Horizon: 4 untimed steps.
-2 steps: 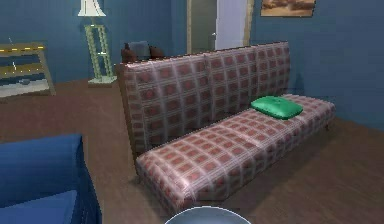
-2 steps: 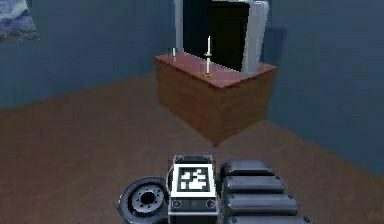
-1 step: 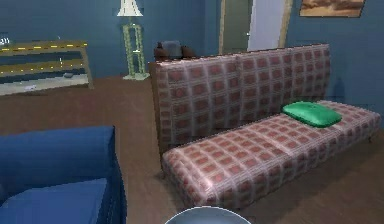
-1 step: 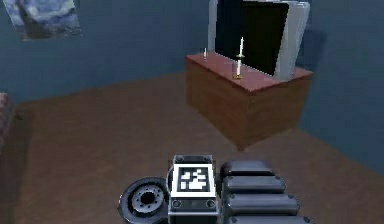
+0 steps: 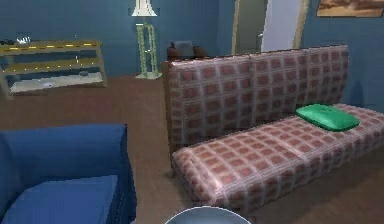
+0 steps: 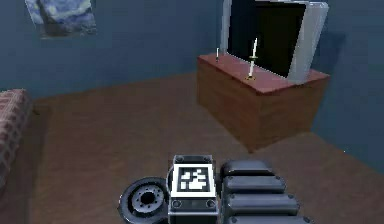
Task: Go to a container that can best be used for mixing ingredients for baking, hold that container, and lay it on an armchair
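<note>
- Shelf (image 5: 52, 62), forward view's upper left: yellowish boards carrying small pale blobs, too small to name.
- Cabinet (image 6: 262, 95), arm side view's upper right: a brown box with closed faces, contents hidden. A TV (image 6: 275, 35) stands on top. Two thin upright sticks (image 6: 254, 58), candle-like, stand in front of the TV.
- Lamp stand (image 5: 147, 48): tall and narrow, against the far blue wall, with a pale shade above it.
- Grey rim (image 5: 205, 214): pale, smooth and curved, darker inside the curve. It is cut off by the forward view's bottom edge, just right of the armchair (image 5: 62, 175). Whether this is the mixing container cannot be told.
- Armchair: blue, forward view's lower left, cut off by the left and bottom edges.
- Sofa (image 5: 265, 120): red-grey plaid, right of the armchair and apart from it. A green cushion (image 5: 327, 117) lies on the seat's right end.
- Gripper (image 6: 146, 200): a dark round mass just left of the white marker (image 6: 192, 180), at the arm side view's bottom edge. The fingers cannot be made out, so neither their spread nor whether anything is held can be told.
- Picture (image 6: 62, 18): on the blue wall, cut off by the top edge.
</note>
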### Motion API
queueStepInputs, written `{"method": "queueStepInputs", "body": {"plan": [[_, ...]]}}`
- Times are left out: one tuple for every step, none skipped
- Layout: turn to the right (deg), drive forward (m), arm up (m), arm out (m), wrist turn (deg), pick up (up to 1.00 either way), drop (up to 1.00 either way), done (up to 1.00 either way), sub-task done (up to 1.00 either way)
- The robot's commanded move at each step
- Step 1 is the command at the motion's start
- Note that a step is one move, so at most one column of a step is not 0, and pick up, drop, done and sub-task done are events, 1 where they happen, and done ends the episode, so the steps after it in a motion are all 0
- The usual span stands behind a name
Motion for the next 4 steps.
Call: {"method": "queueStepInputs", "body": {"plan": [[0.0,0.55,0.00,0.00,0.0,0.00,0.00,0.00,0.00],[45.0,0.00,0.00,0.00,0.0,0.00,0.00,0.00,0.00],[39.0,0.00,0.00,0.00,0.0,0.00,0.00,0.00,0.00],[3.0,0.00,0.00,0.00,0.0,0.00,0.00,0.00,0.00]]}}
